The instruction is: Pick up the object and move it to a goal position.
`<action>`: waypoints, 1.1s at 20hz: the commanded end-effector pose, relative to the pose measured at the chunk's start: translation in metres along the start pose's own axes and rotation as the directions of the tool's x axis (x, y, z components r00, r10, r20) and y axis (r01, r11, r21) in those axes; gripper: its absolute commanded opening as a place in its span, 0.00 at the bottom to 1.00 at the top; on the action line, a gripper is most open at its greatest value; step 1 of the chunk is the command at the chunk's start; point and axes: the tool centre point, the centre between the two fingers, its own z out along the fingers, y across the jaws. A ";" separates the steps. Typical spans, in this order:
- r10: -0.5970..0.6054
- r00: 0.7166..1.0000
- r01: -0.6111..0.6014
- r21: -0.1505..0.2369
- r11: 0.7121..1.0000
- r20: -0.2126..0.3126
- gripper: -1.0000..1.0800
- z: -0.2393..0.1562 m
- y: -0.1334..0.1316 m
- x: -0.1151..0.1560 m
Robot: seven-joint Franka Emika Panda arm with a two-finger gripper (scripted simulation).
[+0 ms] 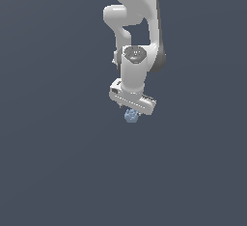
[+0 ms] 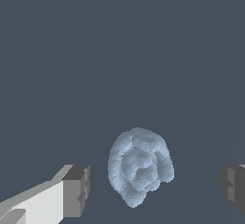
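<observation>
Object, the target of the pick, named first; then largest to smallest.

White Panda arm, reaching down through the middle of the exterior view against plain dark grey-blue ground; no desk edge or goal marker visible anywhere.

White hand, at the arm's lower end, pointing downward, spread wide and holding nothing. In the wrist view, one dark grey fingertip on one side and the other at the opposite frame edge, both clear of the blob, with gaps on each side.

Small pale blue-grey lumpy blob, just below the hand in the exterior view, sitting between the two fingertips in the wrist view, nearer one than the other. Contact with the ground beneath not discernible.

Step in hand, by judgement: final approach before the grasp. To do it well: shift sideways a little to centre the blob between the pads, lower until the pads bracket its widest part, then close gently and evenly, since the bumpy surface may slip or roll under a lopsided squeeze. Lift only once firmly held.
</observation>
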 end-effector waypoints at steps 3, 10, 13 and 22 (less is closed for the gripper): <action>0.077 0.997 -0.077 0.001 0.997 0.008 0.96 0.008 -0.001 -0.011; 0.137 0.990 -0.137 0.001 0.991 0.014 0.96 0.014 -0.002 -0.019; 0.143 0.990 -0.143 0.001 0.990 0.015 0.96 0.014 -0.002 -0.020; 0.141 0.990 -0.141 0.000 0.990 0.015 0.96 0.035 -0.002 -0.021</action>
